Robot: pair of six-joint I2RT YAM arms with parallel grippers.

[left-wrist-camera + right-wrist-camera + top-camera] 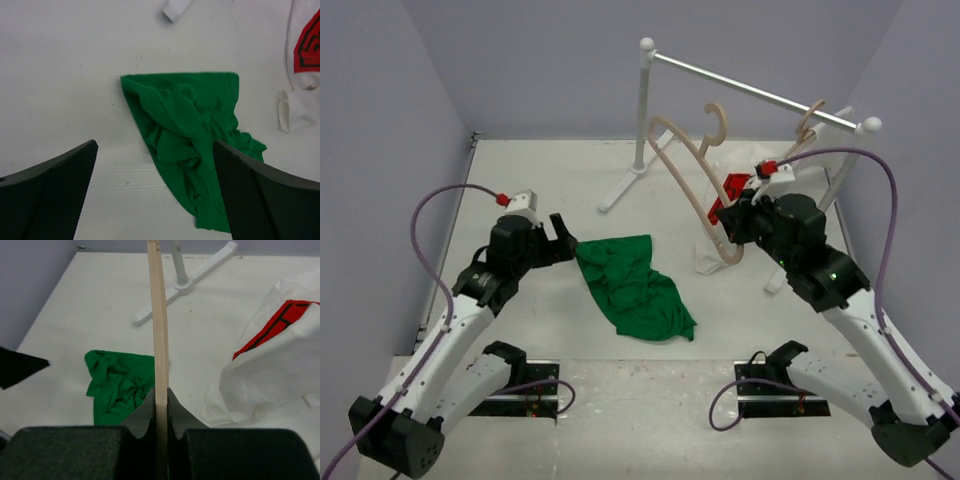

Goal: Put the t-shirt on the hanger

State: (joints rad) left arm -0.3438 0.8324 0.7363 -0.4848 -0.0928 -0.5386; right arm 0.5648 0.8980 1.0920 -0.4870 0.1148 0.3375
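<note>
I have two hands here. My left hand (563, 238) hovers just left of the one green t-shirt (632, 285), fingers spread wide apart with nothing between them. In its wrist view the shirt lies straight ahead between the two pads. The t-shirt is a crumpled heap on the white counter (520, 180), one edge fairly straight and the rest bunched into folds, tapering toward the near side. My right hand (161, 395) is up and to the right of the t-shirt, pressed together on the hanger (157, 315). That hanger is a thin frame of light tan wood held clear of the counter. From my right wrist it is seen edge-on as a narrow pale strip rising from between my fingers. Its curved hook points away, beyond the t-shirt. I count two hangers. The second hanger (810, 118) has its hook over the rail, far right of the t-shirt. There is one white garment (280, 365) with a red and black print, right of the t-shirt. One white rack (644, 110) stands beyond the t-shirt.
</note>
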